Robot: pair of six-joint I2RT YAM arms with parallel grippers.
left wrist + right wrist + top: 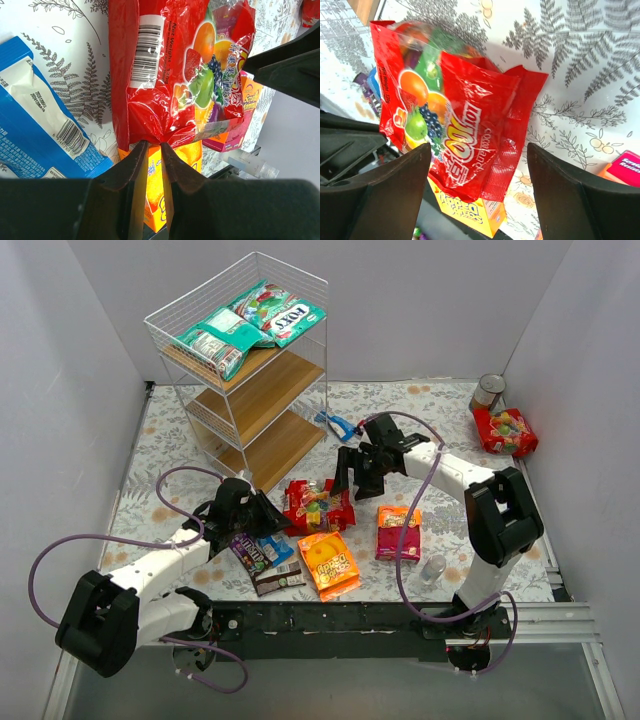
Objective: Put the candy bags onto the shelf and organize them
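Note:
A red candy bag point(318, 505) with fruit pictures lies at the table's middle. My left gripper point(272, 518) is shut on its left edge; in the left wrist view the fingertips point(154, 147) pinch the seam of the bag point(165, 75). My right gripper point(355, 475) is open at the bag's far right side; in the right wrist view its fingers point(479, 170) straddle the bag point(465, 125) without touching. The shelf point(250, 370) stands at the far left with teal-green bags point(265, 320) on its top tier.
An orange bag point(330, 562), a pink-orange bag point(398, 530), and purple point(248, 552), blue point(275, 548) and brown point(280, 580) packs lie near the front. A clear cup point(434, 568) stands front right. A second red bag point(505, 430) lies by the silver can point(488, 392).

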